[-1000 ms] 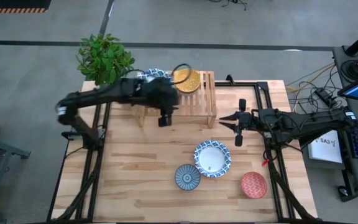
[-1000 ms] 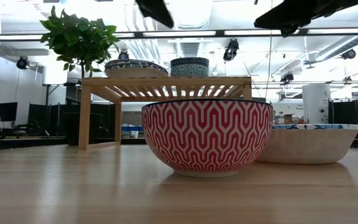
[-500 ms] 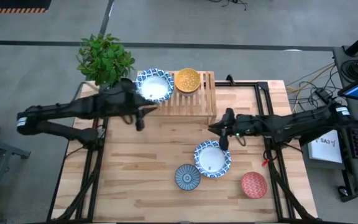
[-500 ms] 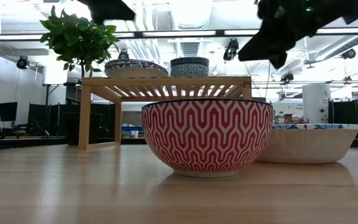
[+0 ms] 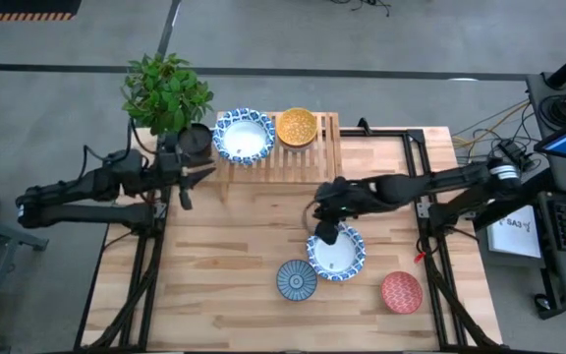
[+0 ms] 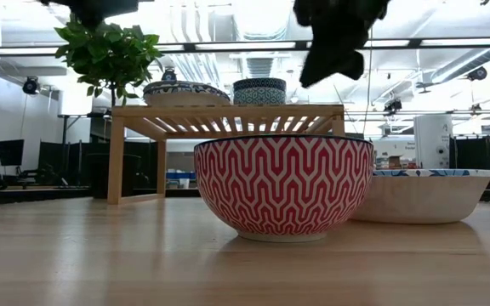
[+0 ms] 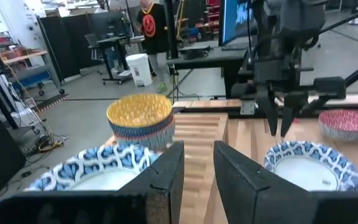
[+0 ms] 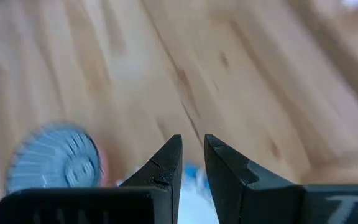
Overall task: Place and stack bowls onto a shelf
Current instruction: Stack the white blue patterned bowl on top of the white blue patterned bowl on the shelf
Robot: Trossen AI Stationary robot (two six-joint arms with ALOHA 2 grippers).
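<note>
Bowls first: a wide white bowl with blue-patterned rim (image 5: 244,135) and a small yellow patterned bowl (image 5: 296,127) sit on the low light-wood slatted shelf (image 5: 312,157). Another white blue-rimmed bowl (image 5: 342,254), a blue-grey bowl (image 5: 296,279) and a red zigzag bowl (image 5: 401,292) are on the plank tabletop (image 5: 224,265). Right gripper (image 5: 327,234) hangs over that white bowl's edge, fingers barely apart; left gripper (image 5: 187,187) is beside the shelf, fingers slightly apart.

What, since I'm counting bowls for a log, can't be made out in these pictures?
High view: whether more bowls lie under the white shelf bowl and yellow bowl on the shelf; these cover any below.
Low view: the blue-grey bowl does not show; the red bowl fills the foreground.
Right wrist view: blurred; the right gripper covers most of the white table bowl.
</note>
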